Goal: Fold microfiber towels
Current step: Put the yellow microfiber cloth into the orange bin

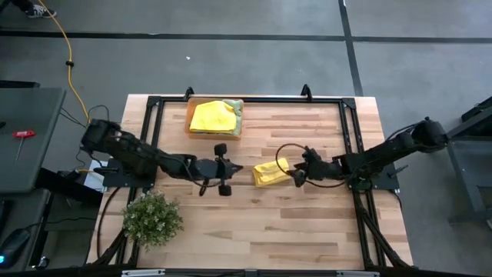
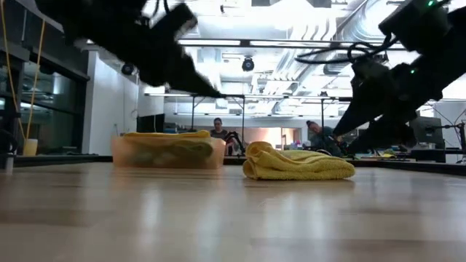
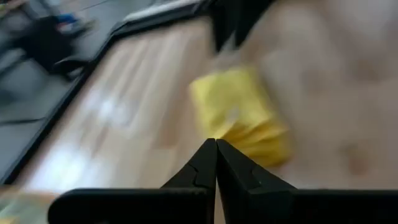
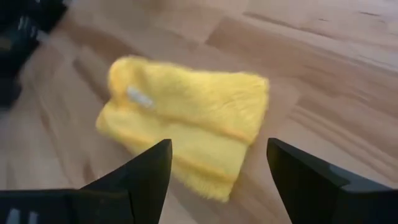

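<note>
A folded yellow microfiber towel [image 1: 269, 172] lies on the wooden table near its middle; it also shows in the low view [image 2: 297, 164] and the right wrist view [image 4: 186, 124]. My right gripper [image 1: 297, 175] stands open just right of the towel, apart from it. My left gripper [image 1: 231, 169] is shut and empty, left of the towel, raised off the table; the towel shows ahead of it in the left wrist view [image 3: 239, 112]. Another yellow towel [image 1: 212, 116] lies on top in the orange tray [image 1: 238, 129], with a light green one [image 1: 235, 106] under it.
The orange tray stands at the table's far side, left of centre. A small bushy green plant [image 1: 151, 218] stands at the near left corner. Black frame rails [image 1: 346, 115] run along the table's edges. People sit in the room beyond the table [image 2: 217, 128].
</note>
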